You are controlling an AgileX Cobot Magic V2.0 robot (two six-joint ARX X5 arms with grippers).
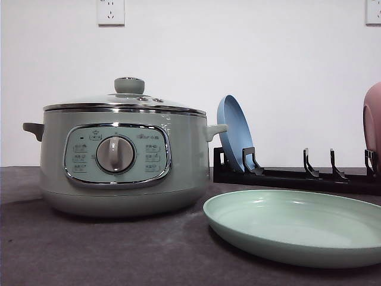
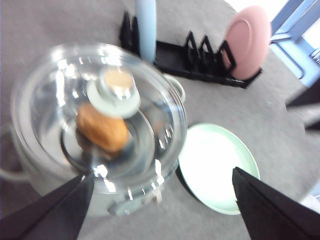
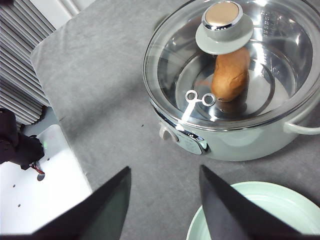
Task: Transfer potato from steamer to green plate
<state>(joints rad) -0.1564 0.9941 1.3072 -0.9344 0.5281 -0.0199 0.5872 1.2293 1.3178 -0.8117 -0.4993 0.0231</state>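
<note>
Pale sage-green round electric steamer [image 1: 122,161] standing on the grey cloth-covered table [image 1: 89,250], glass lid [image 3: 225,65] with its green, metal-capped knob [image 3: 223,20] seated on the rim. Through the glass, in both wrist views: fist-sized oval brown-orange potato [image 3: 231,74] lying on the shiny metal floor of the pot, partly under the knob. Just beside the steamer, towards the robot's right: wide shallow mint-green round plate [image 1: 297,225], bare. Behind it, a low black dish rack [image 1: 286,176] holding an upright blue plate [image 1: 235,132] and, at its far end, a pink plate [image 2: 247,41].

Left gripper [image 2: 160,210] hovering high over the steamer's front edge and the green plate, dark fingers [image 2: 265,210] spread wide, nothing between them. Right gripper [image 3: 162,210] likewise up in the air above the cloth near the steamer's control panel, fingers [image 3: 225,210] parted and empty.

Judged stage: the very start, nothing yet handled. Lid on, so no direct way to the potato. Next move probably calls for one arm centring over the knob, descending, pinching it and lifting the lid straight up and clear; then the other reaching down inside for the potato across its narrow width. Care likely needed with the smooth knob and the glare on the glass.
</note>
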